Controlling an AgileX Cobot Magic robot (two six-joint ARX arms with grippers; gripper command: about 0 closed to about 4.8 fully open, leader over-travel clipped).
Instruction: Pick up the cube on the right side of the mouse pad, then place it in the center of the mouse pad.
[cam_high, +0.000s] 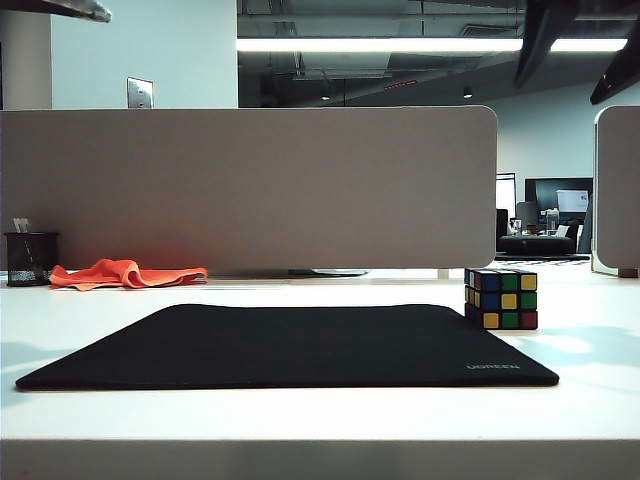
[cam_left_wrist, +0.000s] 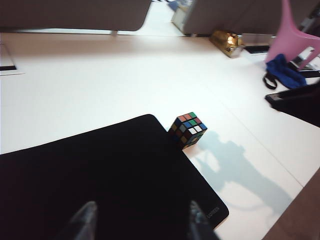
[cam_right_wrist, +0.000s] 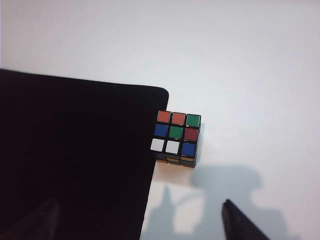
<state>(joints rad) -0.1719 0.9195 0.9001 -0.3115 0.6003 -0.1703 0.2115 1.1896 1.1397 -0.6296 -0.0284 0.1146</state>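
The cube (cam_high: 501, 298) stands on the white table, touching the right edge of the black mouse pad (cam_high: 300, 345) near its far right corner. My right gripper's fingers show at the top right of the exterior view. In the left wrist view my left gripper (cam_left_wrist: 142, 207) hangs open over the mouse pad (cam_left_wrist: 100, 170), with nothing between its fingers and the cube (cam_left_wrist: 188, 129) well ahead. In the right wrist view my right gripper (cam_right_wrist: 139, 205) is wide open above the edge of the mouse pad (cam_right_wrist: 75, 150). The cube (cam_right_wrist: 176, 136) sits a short way ahead of its fingertips, apart from them.
An orange cloth (cam_high: 125, 273) and a black pen cup (cam_high: 30, 258) lie at the back left before a grey partition (cam_high: 250, 190). Beyond the table's right side are a pink object (cam_left_wrist: 295, 35), a blue item (cam_left_wrist: 282, 72) and a gold object (cam_left_wrist: 227, 40).
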